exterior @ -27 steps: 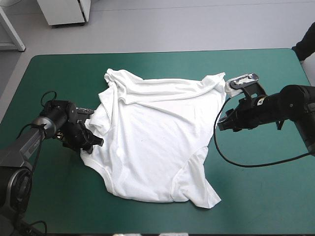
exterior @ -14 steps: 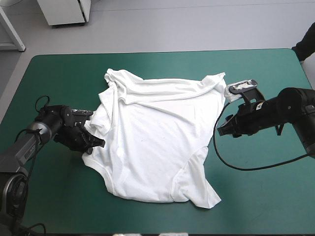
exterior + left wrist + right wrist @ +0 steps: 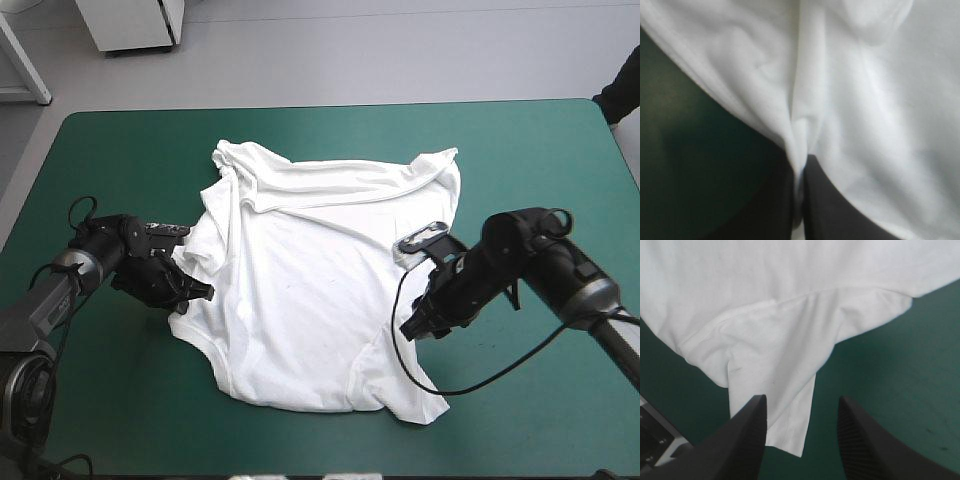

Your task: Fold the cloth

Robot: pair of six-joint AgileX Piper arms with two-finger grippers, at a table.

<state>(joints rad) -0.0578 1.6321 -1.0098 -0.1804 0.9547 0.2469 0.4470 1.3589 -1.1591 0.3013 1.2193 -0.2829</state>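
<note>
My right gripper (image 3: 412,328) has swung nearer along the T-shirt (image 3: 300,290), fingers parted just over its edge; my left gripper (image 3: 188,295) pinches the opposite edge.

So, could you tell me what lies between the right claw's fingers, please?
A corner of the T-shirt, flat on the teal-green cover; the right wrist view shows it, the right claw open.

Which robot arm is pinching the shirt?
The left end effector, shut on the T-shirt at its edge; the right end effector is open, holding nothing.
</note>
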